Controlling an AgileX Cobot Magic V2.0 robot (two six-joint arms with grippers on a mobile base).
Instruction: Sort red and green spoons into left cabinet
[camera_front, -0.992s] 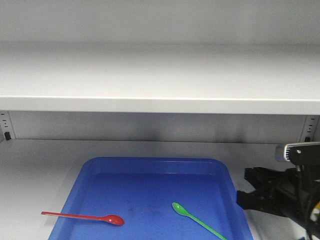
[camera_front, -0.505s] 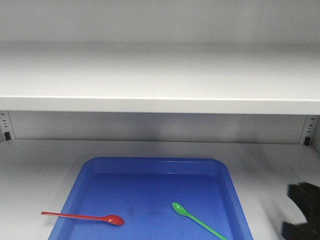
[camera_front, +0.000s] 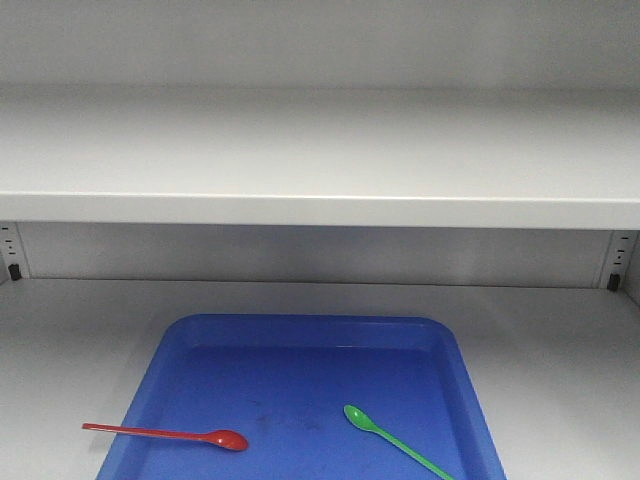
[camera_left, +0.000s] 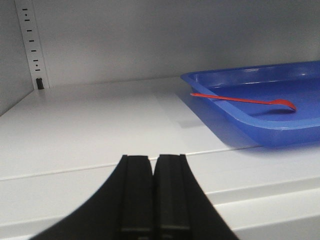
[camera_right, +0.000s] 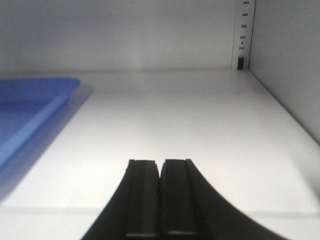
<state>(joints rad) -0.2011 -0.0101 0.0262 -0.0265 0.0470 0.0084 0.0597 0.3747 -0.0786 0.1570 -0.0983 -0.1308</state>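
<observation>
Two spoons lie in the blue tray (camera_front: 440, 345) on the lower shelf (camera_front: 60, 330) of the cabinet (camera_front: 320, 150). From the front view, the red spoon (camera_front: 170, 435) sits at about eight o'clock in the tray, its bowl pointing toward three o'clock and its handle running out over the tray's left rim. The green spoon (camera_front: 395, 440) is over at five o'clock, bowl toward eleven, handle slanting down to the bottom edge of the picture. They lie well apart, neither touching the other.

Neither arm shows in the front view. Down at the left wrist, the left pincer (camera_left: 152, 195) is closed, fingers pressed together with nothing between them, low over the shelf, and the tray with the red spoon sits off at two o'clock. On the other side, the right pincer (camera_right: 160, 197) is closed too, holding nothing, with the tray's corner at nine o'clock and a black shelf peg (camera_right: 240, 62) up at one o'clock on the side wall.
</observation>
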